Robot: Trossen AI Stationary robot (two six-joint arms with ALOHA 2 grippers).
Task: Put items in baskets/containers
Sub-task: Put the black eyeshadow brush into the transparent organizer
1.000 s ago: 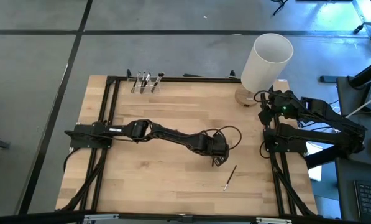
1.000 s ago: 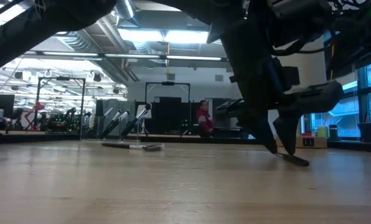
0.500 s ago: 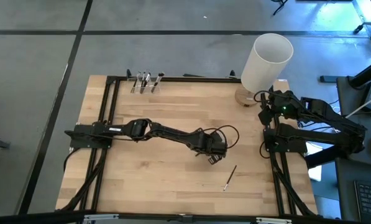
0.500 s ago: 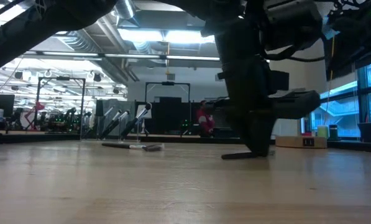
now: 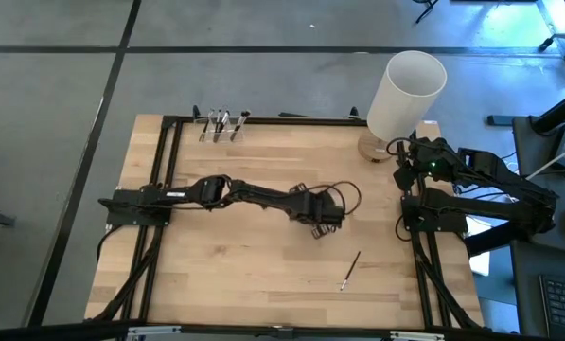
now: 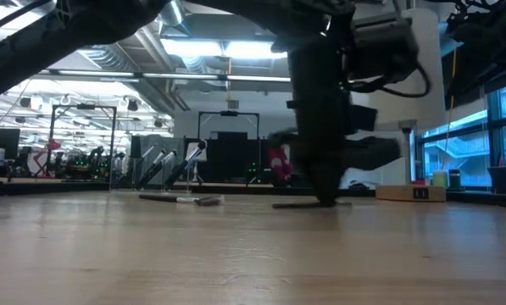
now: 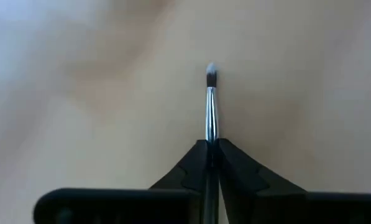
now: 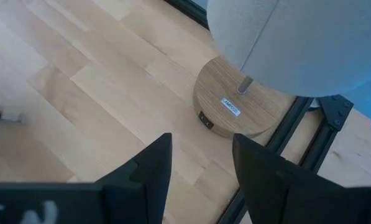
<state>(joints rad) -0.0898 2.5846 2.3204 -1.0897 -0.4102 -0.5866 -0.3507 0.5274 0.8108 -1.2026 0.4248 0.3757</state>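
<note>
Since a second ago the left gripper (image 5: 317,230) has drawn back from beside the loose brush toward the table's middle, carrying a thin makeup brush with a metal ferrule and small dark tip (image 7: 210,106) with it.

- Left gripper: fingers (image 7: 186,171) pinched tight on the brush's handle, the ferrule and bristle end sticking out forward past the fingertips. Held by the handle so the tip end leads, probably so it can be steered into a narrow cup.
- In the low view the brush (image 6: 308,204) lies about level, very close to the pale wooden table (image 5: 263,284); whether it touches the wood, cannot tell.
- A second thin makeup brush with a dark handle (image 5: 349,270) lies flat on the table, near the right front, apart from the gripper. Not yet collected.
- Small clear plastic cups in a short row (image 5: 220,126) sit at the far left edge, a few brushes already standing in them. Well apart from the held brush; the carry there looks like the step in hand.
- Right gripper (image 8: 201,165): parked at the table's right edge with fingers spread apart and empty, just beside the round wooden base (image 8: 238,99) of the tall white cylinder (image 5: 405,95).
</note>
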